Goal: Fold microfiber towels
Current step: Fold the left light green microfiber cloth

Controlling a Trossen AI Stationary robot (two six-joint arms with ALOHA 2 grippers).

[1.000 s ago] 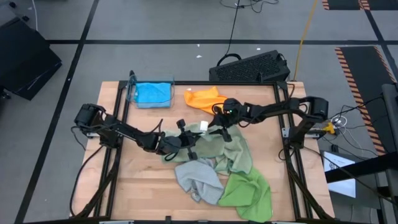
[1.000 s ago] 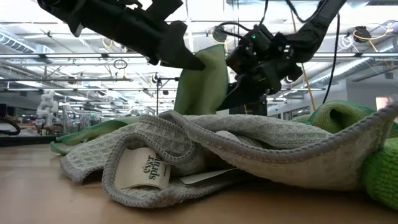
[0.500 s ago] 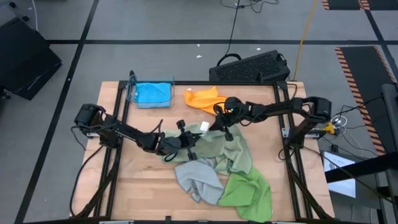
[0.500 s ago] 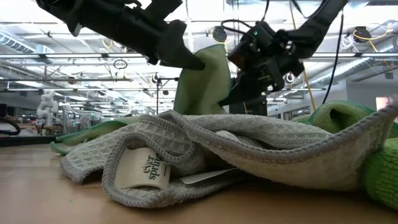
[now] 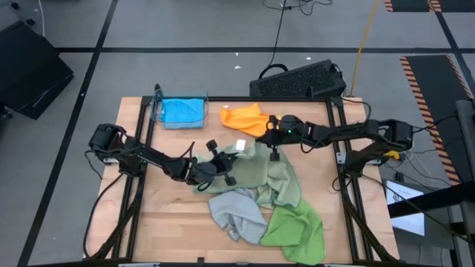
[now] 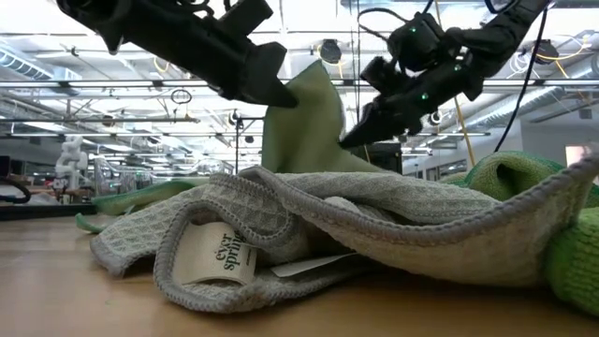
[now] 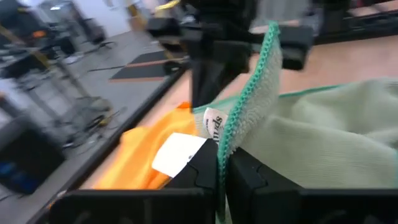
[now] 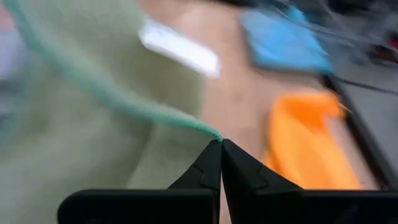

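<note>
A: So, what lies on the wooden bench (image 5: 171, 215)?

B: A heap of microfiber towels at its middle: a pale sage green towel (image 5: 269, 176) spread on top, a light grey towel (image 5: 236, 211) and a bright green towel (image 5: 297, 228) at the near edge. An orange towel (image 5: 245, 119) and a bright blue towel (image 5: 182, 111) lie apart at the far edge.

A: And the arms?

B: The left gripper (image 5: 223, 159) has its fingers (image 7: 205, 171) clenched on one teal-stitched edge of the sage towel, beside its white label (image 7: 178, 154). The right gripper (image 5: 271, 142) has its fingers (image 8: 214, 163) pinched on another corner, holding very little cloth.

A: What could go wrong?

B: Likely the biggest risk is the stretched towel dragging the heap beneath it. Next, uneven pulling could skew the fold. Smallest, the right corner could slip from that thin pinch.
</note>
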